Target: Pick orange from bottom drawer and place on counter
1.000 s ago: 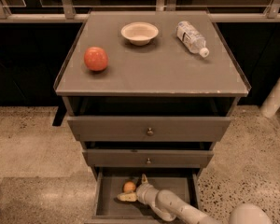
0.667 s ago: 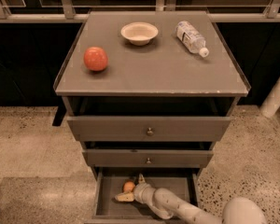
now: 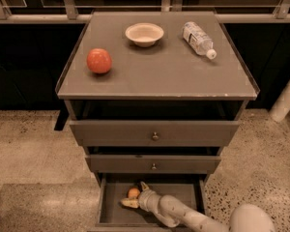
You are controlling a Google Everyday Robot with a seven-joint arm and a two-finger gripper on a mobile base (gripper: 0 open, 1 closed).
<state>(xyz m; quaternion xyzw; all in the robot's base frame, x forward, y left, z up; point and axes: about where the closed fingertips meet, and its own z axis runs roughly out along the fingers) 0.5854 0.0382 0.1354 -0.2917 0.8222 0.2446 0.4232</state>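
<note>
Orange (image 3: 133, 193): between the gripper's (image 3: 132, 195) spread fingers, bottom drawer (image 3: 182, 195).
Bench (image 3: 159, 69): grey, above gripper.
Floor (image 3: 29, 144): speckled terrazzo.

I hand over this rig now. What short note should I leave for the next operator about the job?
Gripper: down inside the bottom drawer, right at the orange; grasp not confirmed.
Orange: in the open bottom drawer, left of centre.
Counter: holds a red fruit, a bowl and a lying bottle; no orange.
Done: drawer open, gripper at the orange.
Left: secure grasp, lift out, place on counter.
</note>
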